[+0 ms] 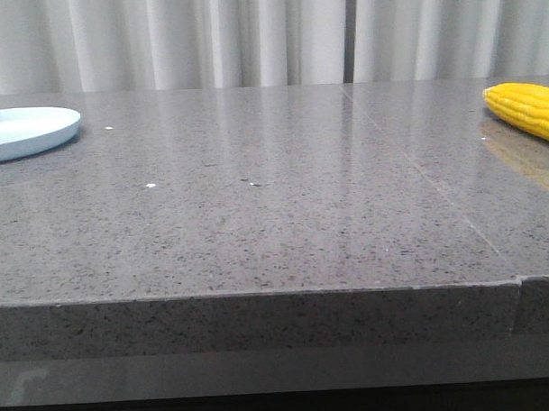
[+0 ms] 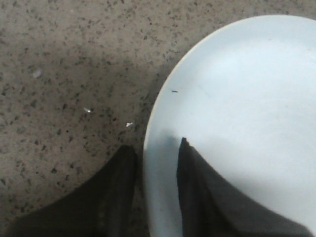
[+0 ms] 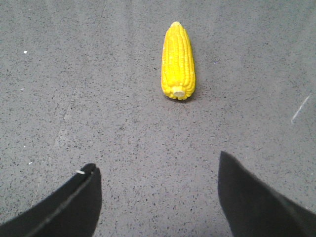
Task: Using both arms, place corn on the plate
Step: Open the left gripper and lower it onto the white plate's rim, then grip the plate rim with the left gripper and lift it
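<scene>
While corn (image 3: pixel 178 60) lies flat on counter (image 1: pixel 275 214), stub end facing wide-open, empty right claw (image 3: pixel 158 190), left claw (image 2: pixel 157 163) straddles plate (image 2: pixel 237 113) rim, narrowly open.

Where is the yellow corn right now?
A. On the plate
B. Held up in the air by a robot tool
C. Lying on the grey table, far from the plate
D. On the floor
C. The bright yellow corn cob lies on the speckled grey stone table at its right side, while the round pale blue-white plate sits empty at the far left.
</scene>
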`<state>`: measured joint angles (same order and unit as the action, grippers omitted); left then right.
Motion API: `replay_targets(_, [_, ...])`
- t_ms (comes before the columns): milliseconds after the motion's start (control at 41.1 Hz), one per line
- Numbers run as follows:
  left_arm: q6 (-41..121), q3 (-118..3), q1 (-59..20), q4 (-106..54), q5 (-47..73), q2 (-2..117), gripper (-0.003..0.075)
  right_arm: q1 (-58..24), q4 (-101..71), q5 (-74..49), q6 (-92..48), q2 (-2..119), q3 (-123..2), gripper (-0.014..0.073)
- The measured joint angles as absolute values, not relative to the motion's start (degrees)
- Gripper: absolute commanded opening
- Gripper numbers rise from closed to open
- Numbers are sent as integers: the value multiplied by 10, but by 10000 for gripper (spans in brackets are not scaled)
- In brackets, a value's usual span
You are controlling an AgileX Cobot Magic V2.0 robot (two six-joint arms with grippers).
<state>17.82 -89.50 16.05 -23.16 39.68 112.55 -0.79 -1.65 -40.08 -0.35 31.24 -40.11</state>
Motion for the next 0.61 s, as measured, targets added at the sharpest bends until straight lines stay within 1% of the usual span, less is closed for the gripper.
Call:
replay_targets(122, [178, -895, 161, -232, 397, 1127, -12, -8, -17, -401, -3, 312, -401, 529])
replay_targets(146, [178, -895, 161, -232, 397, 1127, -19, -8, -17, -401, -3, 312, -401, 529])
replay_targets(462, [178, -896, 161, -240, 407, 1125, -20, -8, -17, -401, -3, 312, -401, 529])
replay_targets(608, [178, -896, 152, -240, 416, 1103, -20, -8, -17, -401, -3, 312, -401, 529])
